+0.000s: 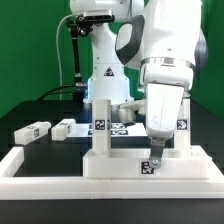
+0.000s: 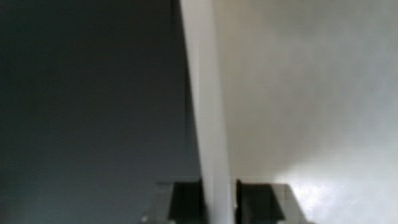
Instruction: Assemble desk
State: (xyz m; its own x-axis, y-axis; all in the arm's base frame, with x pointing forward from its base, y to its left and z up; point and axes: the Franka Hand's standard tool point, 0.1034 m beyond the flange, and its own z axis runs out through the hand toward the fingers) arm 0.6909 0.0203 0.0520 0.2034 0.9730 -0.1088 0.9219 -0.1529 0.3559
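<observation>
Border rail foremost; behind, gripper seemingly tight on desk panel.

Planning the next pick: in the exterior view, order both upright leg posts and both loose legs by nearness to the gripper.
From the gripper, shut on the desk panel, sides per the exterior view:
1. Right upright post, just right.
2. Left upright post, left.
3. Inner loose leg, farther left.
4. Outer loose leg, far left.

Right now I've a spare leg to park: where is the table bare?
Bare table lies between the two loose legs, the rail and the panel. Crowded: behind the panel, where upright legs, marker board and the gripper on its rim sit close.
</observation>
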